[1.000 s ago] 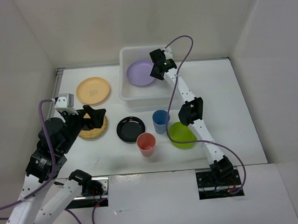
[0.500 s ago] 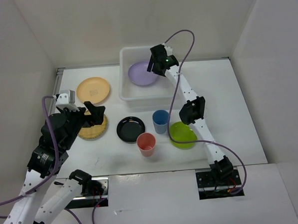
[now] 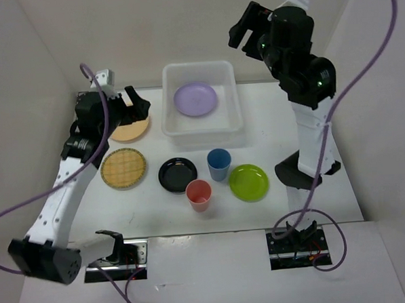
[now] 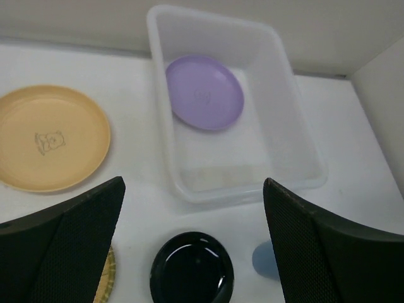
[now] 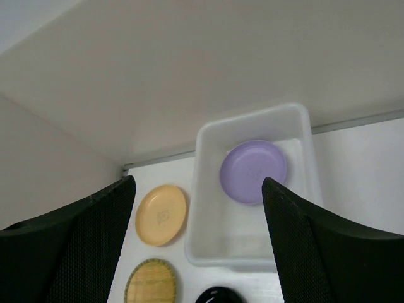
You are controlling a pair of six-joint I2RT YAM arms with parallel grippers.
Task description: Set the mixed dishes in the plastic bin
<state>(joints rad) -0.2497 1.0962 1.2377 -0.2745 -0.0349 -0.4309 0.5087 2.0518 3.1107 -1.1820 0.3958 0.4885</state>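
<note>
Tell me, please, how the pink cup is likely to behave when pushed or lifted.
The pink cup stands upright, so a push near its rim would probably tip it. Its round wall suggests it would then roll. It looks plastic: likely light and stiff.

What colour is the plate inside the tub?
Lavender; the plate shows best in the left wrist view.

Scene bright, light even and diffuse, coming from above; white walls and table (image 3: 265,121) reflect it. Shadows weak, soft-edged, close beside plastic bin (image 4: 297,145). Small glare on black plate (image 4: 192,268). Top view sharp. Wrist views softer; fingers (image 4: 69,252) of left gripper (image 4: 192,186) and of right gripper (image 5: 197,182) dark, slightly blurred at edges. Walls in right wrist view look greyer.
</note>
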